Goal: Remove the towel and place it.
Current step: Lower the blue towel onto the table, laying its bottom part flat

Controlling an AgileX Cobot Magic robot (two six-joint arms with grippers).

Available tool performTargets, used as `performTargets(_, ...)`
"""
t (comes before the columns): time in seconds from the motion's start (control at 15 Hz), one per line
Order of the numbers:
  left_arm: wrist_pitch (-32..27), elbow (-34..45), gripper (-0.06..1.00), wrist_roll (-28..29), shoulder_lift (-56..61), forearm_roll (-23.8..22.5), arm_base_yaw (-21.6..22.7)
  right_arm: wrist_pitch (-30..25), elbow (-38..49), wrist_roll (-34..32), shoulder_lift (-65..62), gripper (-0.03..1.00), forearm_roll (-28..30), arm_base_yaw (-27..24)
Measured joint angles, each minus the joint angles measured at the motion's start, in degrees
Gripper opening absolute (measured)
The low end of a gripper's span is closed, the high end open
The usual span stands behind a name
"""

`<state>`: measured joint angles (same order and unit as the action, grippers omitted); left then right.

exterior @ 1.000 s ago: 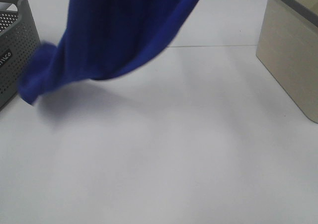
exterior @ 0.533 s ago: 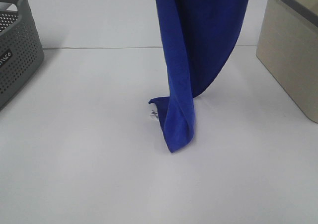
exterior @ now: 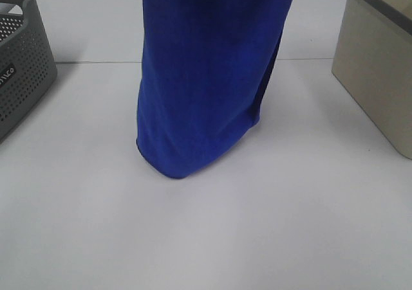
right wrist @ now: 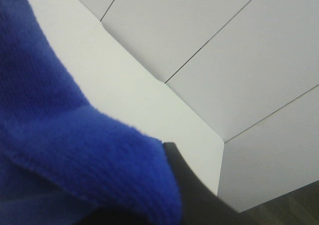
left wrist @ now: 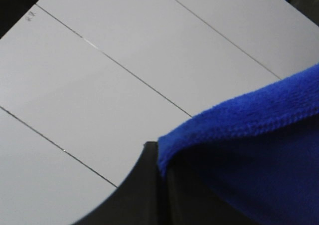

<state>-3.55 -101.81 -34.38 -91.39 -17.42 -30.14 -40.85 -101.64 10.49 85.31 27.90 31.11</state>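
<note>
We see the large royal-blue fuzzy microfibre towel (exterior: pixel 206 78) hanging over the middle of the white table (exterior: pixel 257 238), its lower fold clear of the surface, outside both containers. Our left hand (left wrist: pixel 158 161) and right hand (right wrist: pixel 170 157) are each clenched on an edge of it. The grey perforated plastic basket (exterior: pixel 22 71) stands at the left and the beige rectangular bin (exterior: pixel 376 78) at the right; we cannot tell their contents.

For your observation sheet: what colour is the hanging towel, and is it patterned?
The towel is plain royal blue; exterior high view shows it best.
</note>
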Motion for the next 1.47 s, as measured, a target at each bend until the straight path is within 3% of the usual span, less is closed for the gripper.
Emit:
performTargets(0.4,17.07,-1.38,0.00,4.41,-6.47,3.72,10.54,14.32,-12.15,-0.06,14.38,0.01,3.78,-0.23)
performTargets(0.67,18.56,-11.57,0.00,4.47,-15.24,7.33,14.50,27.27,-17.19,-5.50,21.66,0.01,3.84,-4.81)
performTargets(0.87,18.79,-26.07,0.00,4.47,-27.73,9.45,17.02,37.36,-22.69,-9.57,29.91,0.01,3.84,-7.96)
performTargets(1.13,20.11,-34.26,0.00,4.47,-35.81,10.31,17.42,43.09,-26.18,-10.49,35.58,0.01,3.61,-8.88)
performTargets(1.47,21.08,-40.39,0.00,4.47,-39.13,10.49,17.42,45.66,-29.05,-10.49,36.96,0.01,2.23,-10.77)
